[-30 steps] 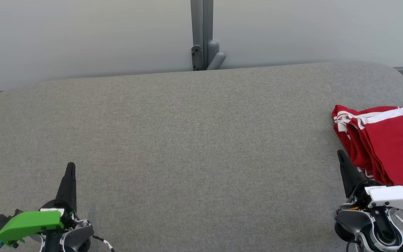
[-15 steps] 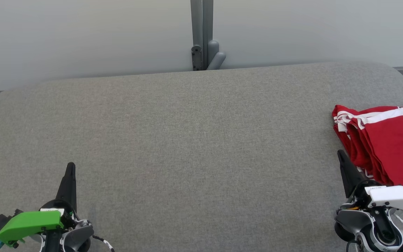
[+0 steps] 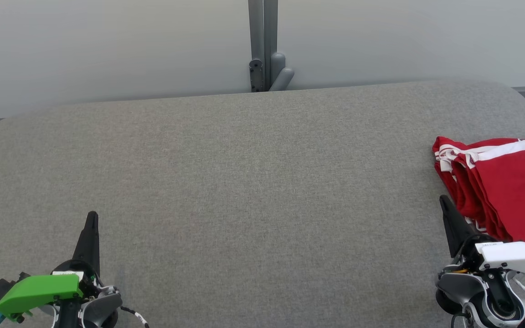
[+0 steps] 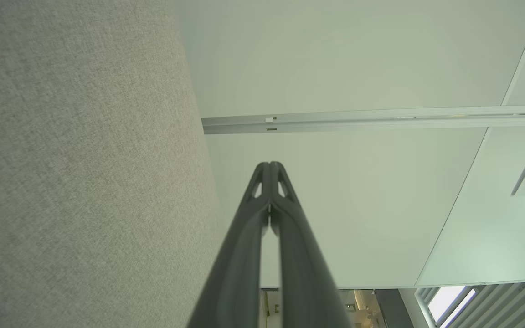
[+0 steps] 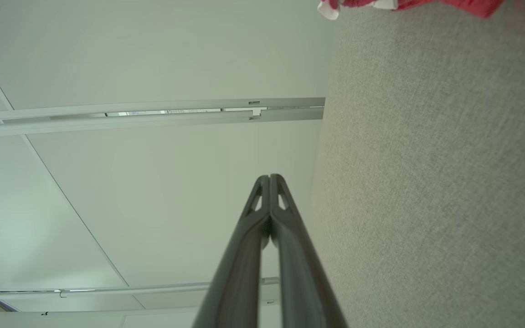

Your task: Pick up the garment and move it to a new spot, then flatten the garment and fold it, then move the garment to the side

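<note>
Right end effector (image 3: 444, 200), tapered and closed, sits beside folded red garment (image 3: 506, 182).

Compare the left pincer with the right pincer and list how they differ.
1. The left pincer carries a green cover at its wrist; the right pincer carries a white cover.
2. The left pincer sits over the bare grey fabric surface, far from the red shorts; the right pincer sits close beside them.
Shared: both are shut, hold nothing, and point up the head view.
</note>
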Tool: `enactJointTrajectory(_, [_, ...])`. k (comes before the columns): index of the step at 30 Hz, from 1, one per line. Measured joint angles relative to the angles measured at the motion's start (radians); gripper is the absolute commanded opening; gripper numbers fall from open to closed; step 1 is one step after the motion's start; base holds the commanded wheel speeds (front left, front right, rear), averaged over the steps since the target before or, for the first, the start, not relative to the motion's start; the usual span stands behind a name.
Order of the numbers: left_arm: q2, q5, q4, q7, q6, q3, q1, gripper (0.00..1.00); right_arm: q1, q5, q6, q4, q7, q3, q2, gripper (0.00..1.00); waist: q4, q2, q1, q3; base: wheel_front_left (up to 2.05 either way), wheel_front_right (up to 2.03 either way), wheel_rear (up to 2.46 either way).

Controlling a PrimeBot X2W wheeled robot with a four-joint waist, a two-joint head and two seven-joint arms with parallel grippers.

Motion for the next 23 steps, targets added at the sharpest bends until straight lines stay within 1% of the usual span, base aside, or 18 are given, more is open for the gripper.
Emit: enactJointTrajectory(23, [0.000,0.000,0.000,0.000,0.000,0.000,0.000,0.00,0.000,0.000,0.000,0.000,0.000,0.000,0.000,0.00,0.000,0.0000,0.0000,0.000,0.00,0.00,0.00])
